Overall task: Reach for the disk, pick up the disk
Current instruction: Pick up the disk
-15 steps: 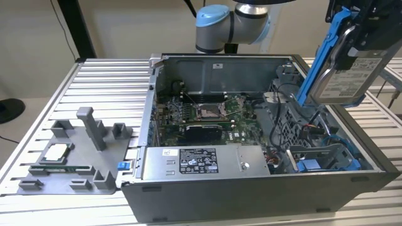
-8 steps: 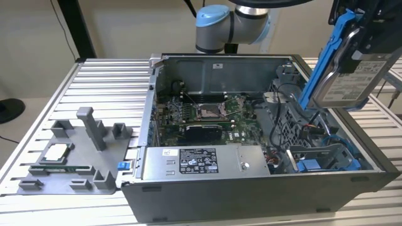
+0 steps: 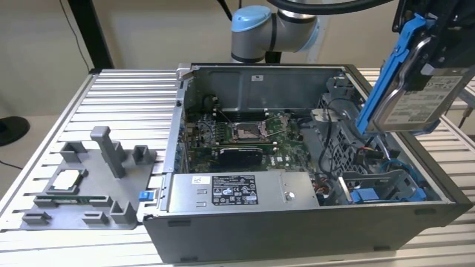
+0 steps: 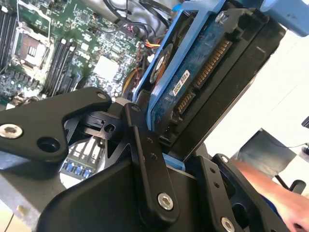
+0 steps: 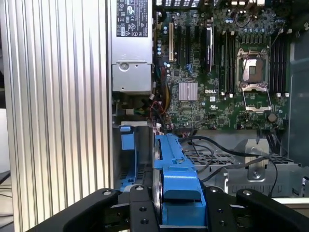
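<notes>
The disk (image 3: 412, 95), a silver-grey drive with a white label in a bright blue bracket, hangs tilted in the air above the end of the open computer case (image 3: 297, 222) on the exterior view's right. My gripper (image 3: 434, 44) is shut on it from above. In the second wrist view the disk's (image 4: 203, 67) blue circuit-board side sits clamped between the black fingers (image 4: 145, 154). In the first wrist view the disk's blue bracket (image 5: 176, 179) stands edge-on between the fingers (image 5: 140, 210).
Below lie the motherboard (image 3: 245, 130) with its CPU socket, the power supply (image 3: 237, 192), loose cables and a fixed blue drive caddy (image 3: 382, 192). A grey fixture (image 3: 82, 189) holding a small square chip sits on the slatted table (image 3: 126, 105). A person's hand (image 4: 275, 191) is close by.
</notes>
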### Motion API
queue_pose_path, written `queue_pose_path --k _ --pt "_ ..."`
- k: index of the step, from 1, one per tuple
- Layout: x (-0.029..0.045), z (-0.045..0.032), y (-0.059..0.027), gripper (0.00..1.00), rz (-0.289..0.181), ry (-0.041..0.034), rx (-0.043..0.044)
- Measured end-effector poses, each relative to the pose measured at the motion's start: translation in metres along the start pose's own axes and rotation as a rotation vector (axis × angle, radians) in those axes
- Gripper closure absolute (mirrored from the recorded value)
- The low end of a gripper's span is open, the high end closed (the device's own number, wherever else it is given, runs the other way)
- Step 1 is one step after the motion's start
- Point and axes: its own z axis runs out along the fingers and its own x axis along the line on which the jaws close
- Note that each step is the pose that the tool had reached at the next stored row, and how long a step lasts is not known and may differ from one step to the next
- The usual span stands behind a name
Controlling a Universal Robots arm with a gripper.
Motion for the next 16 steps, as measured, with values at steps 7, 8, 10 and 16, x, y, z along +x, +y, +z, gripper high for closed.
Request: queue_pose_path --k 7,8,10,16 --pt "0.0075 -0.0002 -0.0004 1.0 0.0 0.0 0.0" --pt "0.0085 -0.0002 -0.0004 1.0 0.0 0.0001 0.0" --pt "0.0106 -0.0002 -0.0005 1.0 0.0 0.0 0.0" --pt "0.0115 -0.0002 -0.0004 1.0 0.0 0.0 0.0"
